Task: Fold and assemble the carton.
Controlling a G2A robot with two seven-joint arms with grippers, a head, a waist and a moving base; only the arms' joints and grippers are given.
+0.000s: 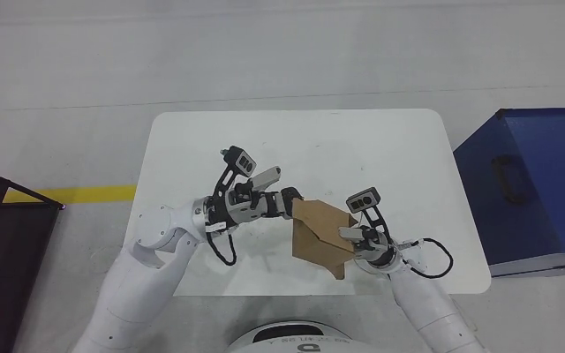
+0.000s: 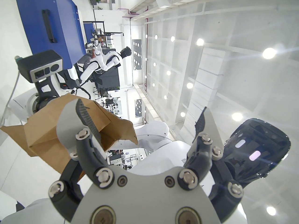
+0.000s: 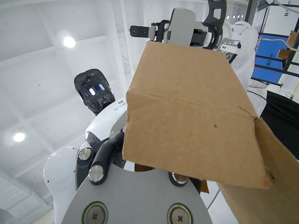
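Note:
A brown cardboard carton, partly folded with loose flaps, is held above the white table near its front edge. My right gripper grips the carton's right side, with one finger lying on its edge. In the right wrist view the carton hides one of that gripper's fingers. My left gripper is at the carton's left corner and stands open. In the left wrist view one of its fingers lies against the carton, while the other finger is far off it in free air.
A blue box with a black handle stands on the floor just right of the table. A dark object sits at the left edge, beside a yellow floor line. The table's far half is bare.

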